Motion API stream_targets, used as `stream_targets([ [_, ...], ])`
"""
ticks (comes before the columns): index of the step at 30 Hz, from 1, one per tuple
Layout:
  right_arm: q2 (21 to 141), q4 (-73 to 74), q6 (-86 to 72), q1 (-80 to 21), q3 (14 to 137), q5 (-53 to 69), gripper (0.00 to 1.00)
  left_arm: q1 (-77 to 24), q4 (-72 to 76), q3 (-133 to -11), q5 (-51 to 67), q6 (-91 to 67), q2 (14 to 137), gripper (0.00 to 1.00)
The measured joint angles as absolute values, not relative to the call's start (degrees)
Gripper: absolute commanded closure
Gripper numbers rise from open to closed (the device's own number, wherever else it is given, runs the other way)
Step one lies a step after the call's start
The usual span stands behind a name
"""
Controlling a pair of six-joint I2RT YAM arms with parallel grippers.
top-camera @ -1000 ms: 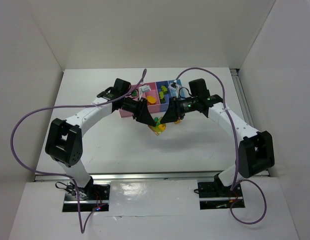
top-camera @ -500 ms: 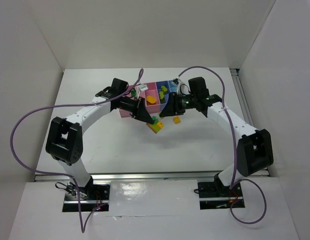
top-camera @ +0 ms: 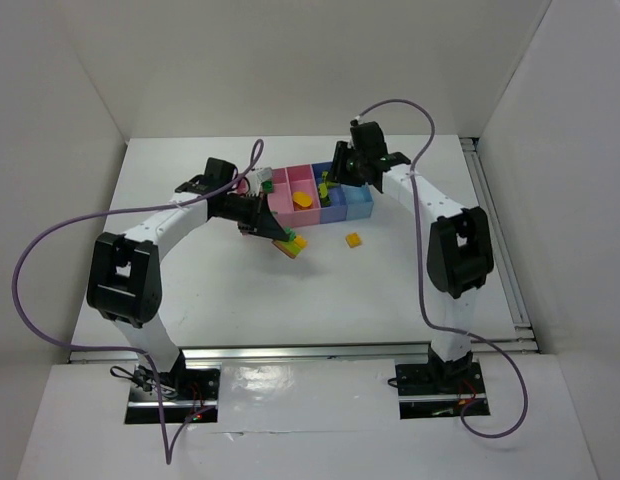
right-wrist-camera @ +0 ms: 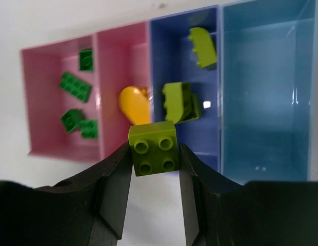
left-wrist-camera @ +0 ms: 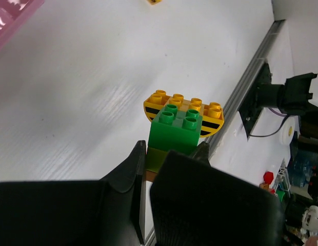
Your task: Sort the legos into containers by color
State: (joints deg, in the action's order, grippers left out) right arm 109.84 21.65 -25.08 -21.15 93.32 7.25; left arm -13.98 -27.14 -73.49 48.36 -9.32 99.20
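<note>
My left gripper (left-wrist-camera: 172,154) is shut on a stack of legos: a dark green brick (left-wrist-camera: 178,125) on a lime layer, with a curved orange-yellow brick (left-wrist-camera: 183,107) at its far end. From above, that gripper (top-camera: 282,237) holds the stack (top-camera: 295,243) just in front of the containers (top-camera: 335,212). My right gripper (right-wrist-camera: 155,154) is shut on a lime green brick (right-wrist-camera: 153,148), hanging over the near edge of the purple-blue bin (right-wrist-camera: 159,51). That bin holds lime pieces (right-wrist-camera: 178,100). The left pink bin (right-wrist-camera: 41,66) holds dark green bricks (right-wrist-camera: 75,86).
An orange-yellow piece (right-wrist-camera: 134,105) lies in the second pink bin. The light blue bin (right-wrist-camera: 264,87) is at the right end of the row. A small yellow brick (top-camera: 353,239) lies on the table in front of the bins. White walls stand round the table.
The left gripper has shut on the stack and drawn it left. The right arm has swung from the table's middle up over the bins with the lime brick. A yellow brick stayed on the table.
</note>
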Motion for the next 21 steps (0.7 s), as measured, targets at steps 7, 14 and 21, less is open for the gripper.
stream_targets([
  [7,122.69,25.58,-24.23,-21.87,103.33,-0.32,0.56,-14.0,-27.99,-71.53,43.86,-10.92,96.77,1.0],
  [14,124.31,27.62,-23.2,-22.28,107.24,-3.14,0.38,-14.0,-28.01,-71.29,42.96,-12.29,95.04,1.0],
  [21,115.33,26.96,-20.56,-22.94,100.38,-1.61,0.51,-14.0,-28.05,-71.29,44.07,-12.05,95.04,1.0],
])
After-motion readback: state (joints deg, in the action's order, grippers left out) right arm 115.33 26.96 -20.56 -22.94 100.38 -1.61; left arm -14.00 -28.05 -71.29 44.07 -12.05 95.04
